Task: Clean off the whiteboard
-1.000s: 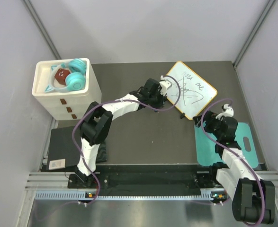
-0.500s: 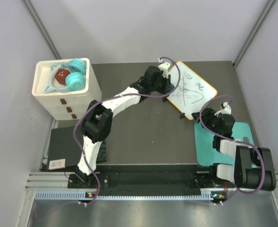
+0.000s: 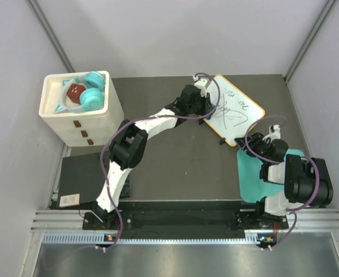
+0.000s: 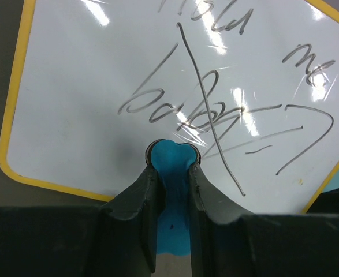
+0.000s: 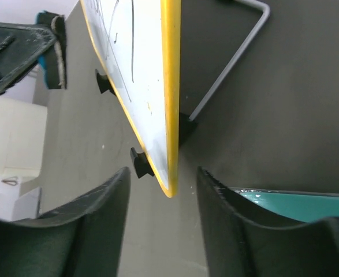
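Left gripper (image 4: pixel 172 164) is clamped on a blue eraser (image 4: pixel 173 202), whose rounded tip sits over the whiteboard (image 4: pixel 100 86) a little in from the yellow-framed near edge; the wrist view suggests contact, but the right wrist view shows a sliver of gap, so touching cannot be settled. Dark scribbles (image 4: pixel 209 109) begin just beyond the eraser tip and run toward the far and right parts of the board, while the white band along the left frame is bare of marks. Seen from above, the board lies right of centre on the dark table mat (image 3: pixel 181 167), turned diagonally, with one corner toward the right wall and another pointing back at the right arm. Right gripper (image 5: pixel 162 173) has its jaws about half open and closing, and that near corner of the board sits in the gap between them, with neither finger touching the frame. Black clips (image 5: pixel 139 163) stick out from the edge on the written side, and a grey wire stand (image 5: pixel 233 63) angles off behind the board, which looks propped rather than flat. A teal mat (image 5: pixel 285 202) lies just under the right fingers. Well apart, at the far left, stands a white drawer box (image 3: pixel 79 124), leaving a wide stretch of dark mat between it and the board.
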